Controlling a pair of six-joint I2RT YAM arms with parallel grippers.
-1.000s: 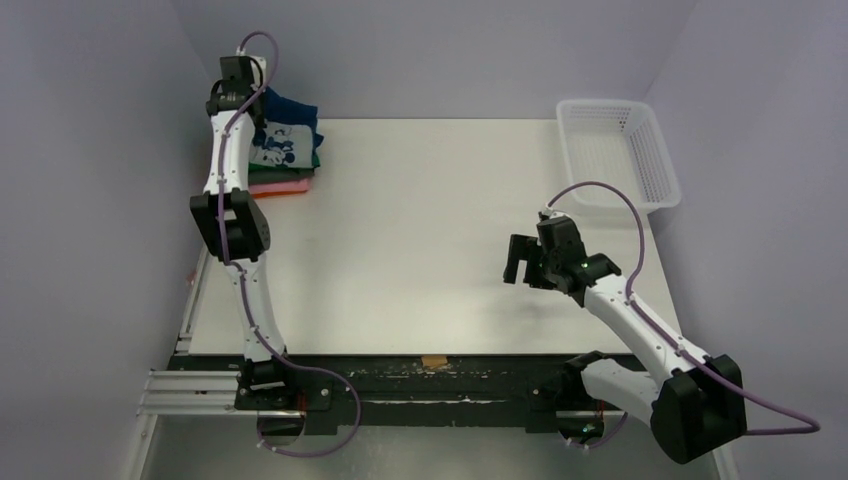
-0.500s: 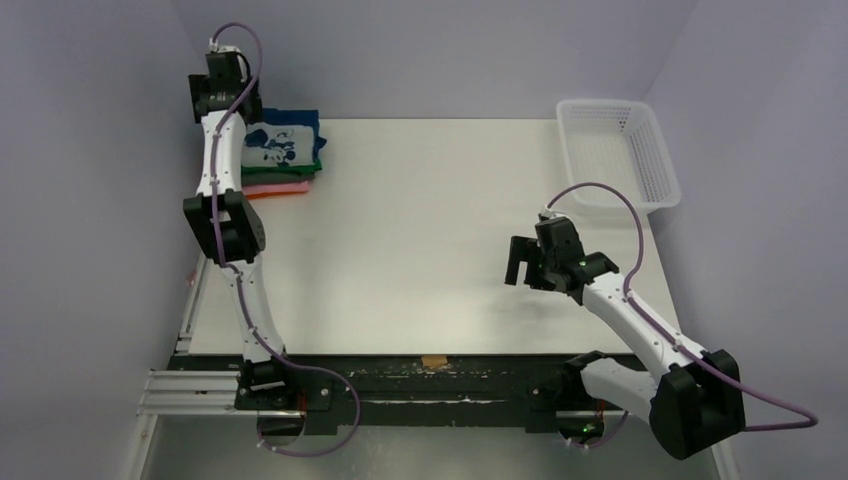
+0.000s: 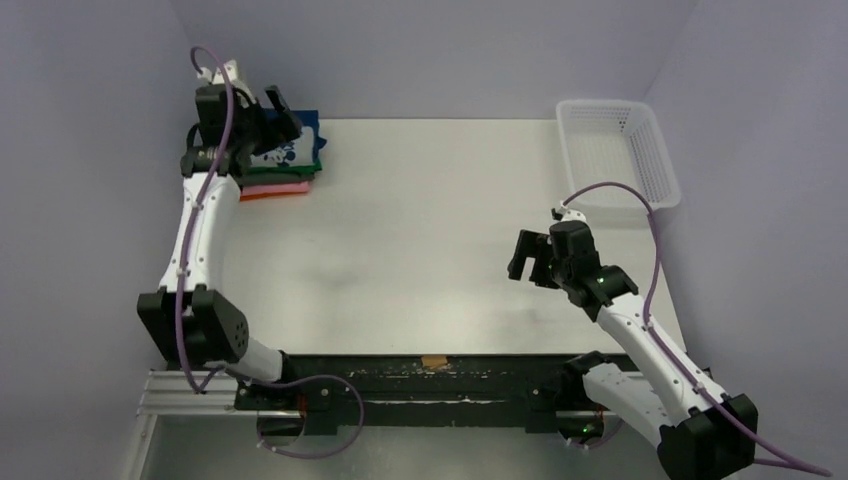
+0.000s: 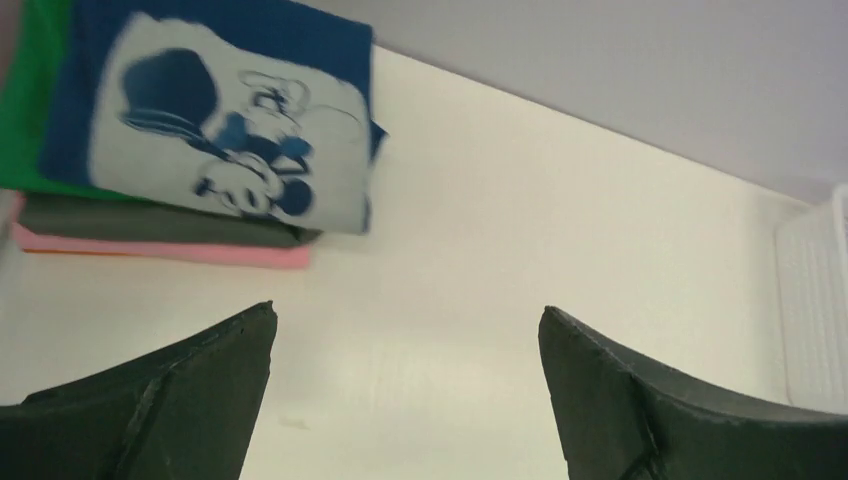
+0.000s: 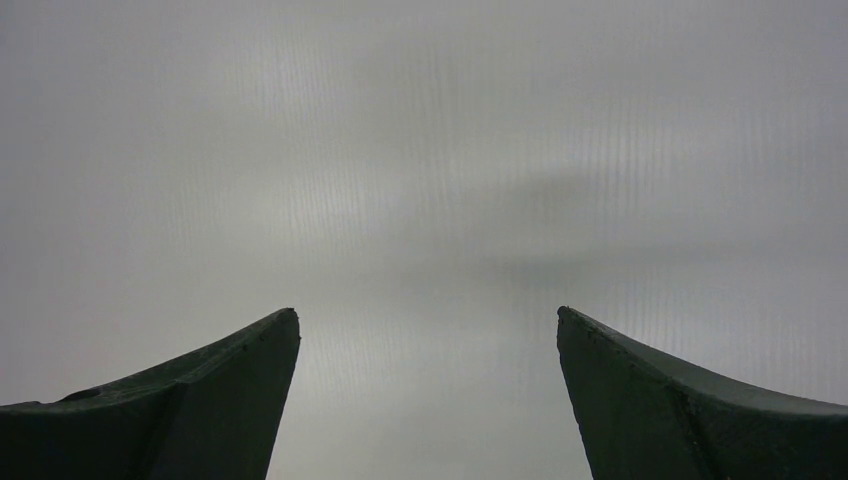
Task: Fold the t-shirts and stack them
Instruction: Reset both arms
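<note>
The t-shirts lie folded in one stack at the table's far left corner. A dark navy tee [image 3: 297, 150] [image 4: 230, 140] with a pale print is on top, over green [image 4: 30, 110], grey [image 4: 150, 225] and pink-orange [image 3: 275, 188] [image 4: 160, 253] ones. My left gripper [image 3: 283, 113] [image 4: 406, 308] hovers open by the stack's far left side and holds nothing. In its wrist view the stack lies ahead to the upper left, apart from the fingers. Above the table's right middle, my right gripper [image 3: 530, 266] [image 5: 426, 311] is open and empty, with only bare table in its view.
A white mesh basket [image 3: 615, 150] [image 4: 815, 300] stands at the far right corner. Grey walls close in behind the stack and along both sides. The arm bases and a black rail [image 3: 430, 385] run along the near edge.
My left gripper has opened and let go of the navy tee, which now lies flat on the stack. The left arm has risen and turned. The right arm has shifted slightly.
</note>
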